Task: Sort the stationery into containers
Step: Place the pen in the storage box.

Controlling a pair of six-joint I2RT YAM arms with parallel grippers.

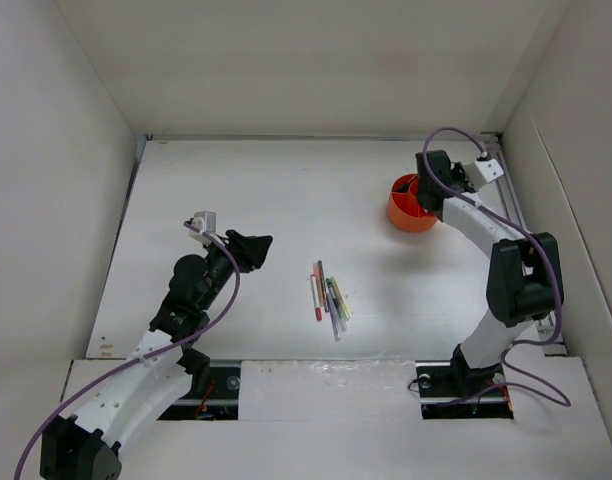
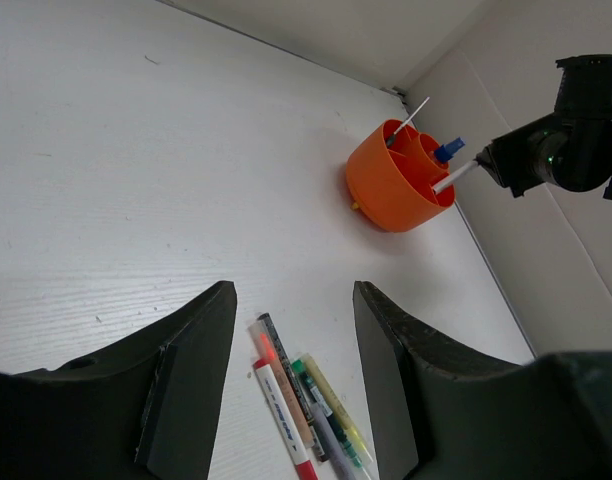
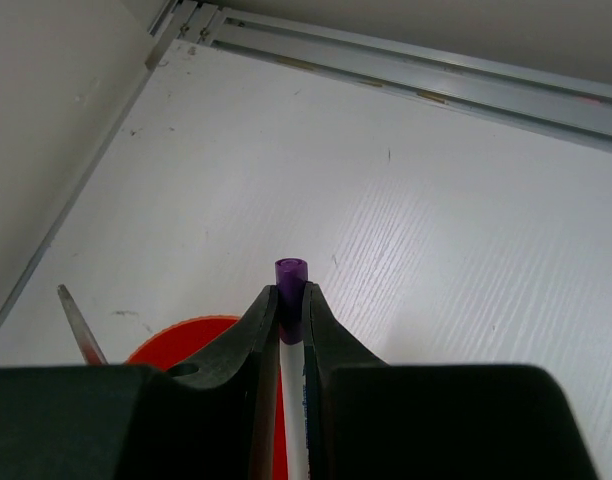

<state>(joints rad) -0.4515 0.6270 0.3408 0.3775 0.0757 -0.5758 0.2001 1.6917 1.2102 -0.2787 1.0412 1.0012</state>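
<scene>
The right gripper [image 3: 291,300] is clamped on a white pen [image 3: 290,272] with a purple cap, over the orange holder [image 3: 191,345] at the table's [image 1: 236,200] far right. A blue-capped bottle [image 2: 446,151] stands in the holder. The left gripper [image 2: 294,295] gapes wide, holding nothing, near the loose pens [image 2: 304,410] at mid-table; their print is too small to read.

Left arm [image 1: 136,385] and right arm [image 1: 473,223]: white link shells, black joint housings, black wedge-shaped fingers [image 2: 191,380]. A purple-grey cable [image 1: 236,280] runs along each; a white camera block [image 1: 489,169] tops the wrist.
</scene>
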